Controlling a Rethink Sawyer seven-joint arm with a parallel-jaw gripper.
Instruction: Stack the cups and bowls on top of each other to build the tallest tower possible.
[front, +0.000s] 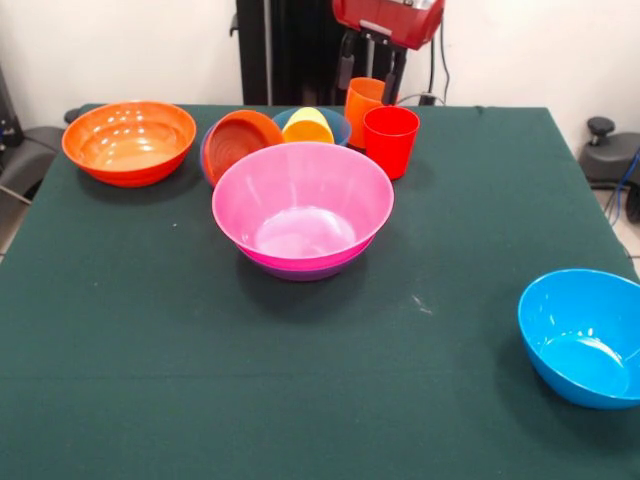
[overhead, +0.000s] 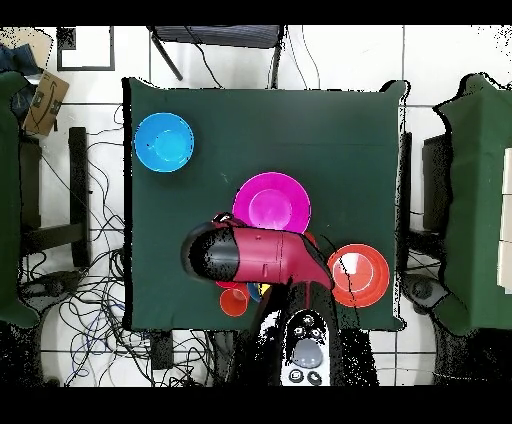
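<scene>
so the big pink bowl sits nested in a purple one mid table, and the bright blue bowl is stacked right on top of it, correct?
Not quite. The pink bowl does sit in a purple bowl mid table, but the bright blue bowl is not stacked on it: it stands alone, well apart, near a table corner. The front view shows this, and the overhead view agrees.

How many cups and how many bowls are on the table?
Cups: 3 (yellow, orange, red)
Bowls: 6 (big orange, small orange, pink, purple under the pink, bright blue, small blue). The small blue at the back may be two; I cannot tell.
Total: 9
</scene>
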